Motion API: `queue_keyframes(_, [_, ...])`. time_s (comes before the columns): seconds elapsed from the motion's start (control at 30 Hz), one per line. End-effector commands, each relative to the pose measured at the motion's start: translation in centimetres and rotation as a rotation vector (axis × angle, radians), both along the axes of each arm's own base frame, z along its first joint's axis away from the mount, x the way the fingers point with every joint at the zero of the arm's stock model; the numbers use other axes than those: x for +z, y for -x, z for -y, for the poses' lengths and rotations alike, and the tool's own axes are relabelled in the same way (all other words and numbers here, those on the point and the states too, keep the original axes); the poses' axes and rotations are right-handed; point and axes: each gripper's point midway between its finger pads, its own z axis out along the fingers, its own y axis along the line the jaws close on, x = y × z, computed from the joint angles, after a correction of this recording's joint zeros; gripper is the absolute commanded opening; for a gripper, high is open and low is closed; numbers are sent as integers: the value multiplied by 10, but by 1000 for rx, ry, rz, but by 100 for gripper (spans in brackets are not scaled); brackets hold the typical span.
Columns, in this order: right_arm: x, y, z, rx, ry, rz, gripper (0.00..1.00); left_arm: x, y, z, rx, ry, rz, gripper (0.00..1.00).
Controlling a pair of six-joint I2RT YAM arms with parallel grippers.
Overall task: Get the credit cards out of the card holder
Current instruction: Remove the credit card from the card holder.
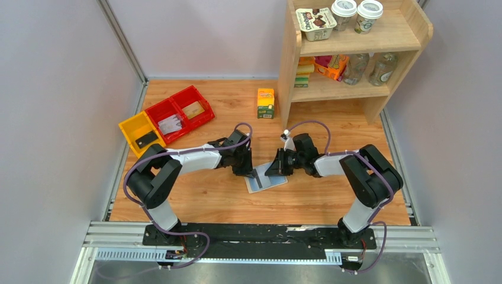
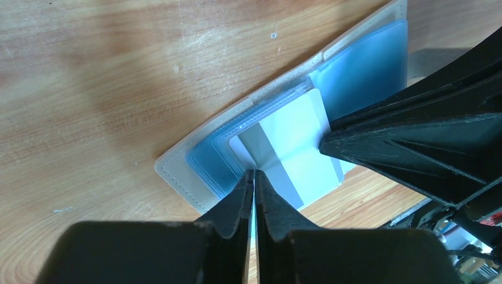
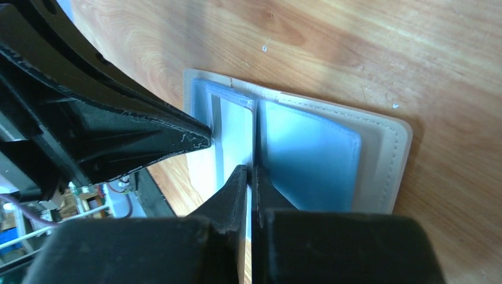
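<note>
- The left gripper (image 2: pixel 254 173) is seen with its jaws drawn almost together, only a hairline gap left between the tips.
- A credit card (image 2: pixel 296 148), whitish with a grey stripe, is pinched at its near edge between those tips.
- The card is seen lying partly drawn out of the card holder (image 2: pixel 177 174), with its striped end just ahead of the left jaws and its far part inside a clear sleeve.
- The card holder is spread open and flat on the wooden table (image 1: pixel 207 195), light blue inside up and beige rim showing, directly under and ahead of both pairs of jaws.
- The right gripper (image 3: pixel 251 170) is likewise closed to a sliver; its tips are set at the holder's middle fold, where a thin sleeve leaf appears to be nipped between them.
- The opposite edge of the card is met by the right gripper's tips, so the card lies between the two pairs of jaws.
- From above, the two grippers are seen pointing toward each other, close together over the holder.
- A row of red bins (image 1: pixel 180 112) and a yellow bin (image 1: pixel 141 133) is seen well apart from the jaws, beyond the left arm.
</note>
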Motion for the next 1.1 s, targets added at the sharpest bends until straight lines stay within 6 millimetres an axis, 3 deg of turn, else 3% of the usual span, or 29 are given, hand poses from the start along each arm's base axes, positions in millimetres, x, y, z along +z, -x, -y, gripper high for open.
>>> queue_keyframes(0.0, [26,4,-15,70,-182,24,0,-17,10,-10,-15,-51,-14,7])
queue_keyframes(0.17, [27,2,-8,59,-213,19,0,-23,12,-13,-16,-65,-23,0])
queue_keyframes(0.73, [7,-12,34,-45,-170,-65,2,-34,15,-18,-24,-97,-36,0])
queue_keyframes(1.07, [5,-13,38,-46,-142,-68,4,-35,15,-18,-31,-99,-39,0])
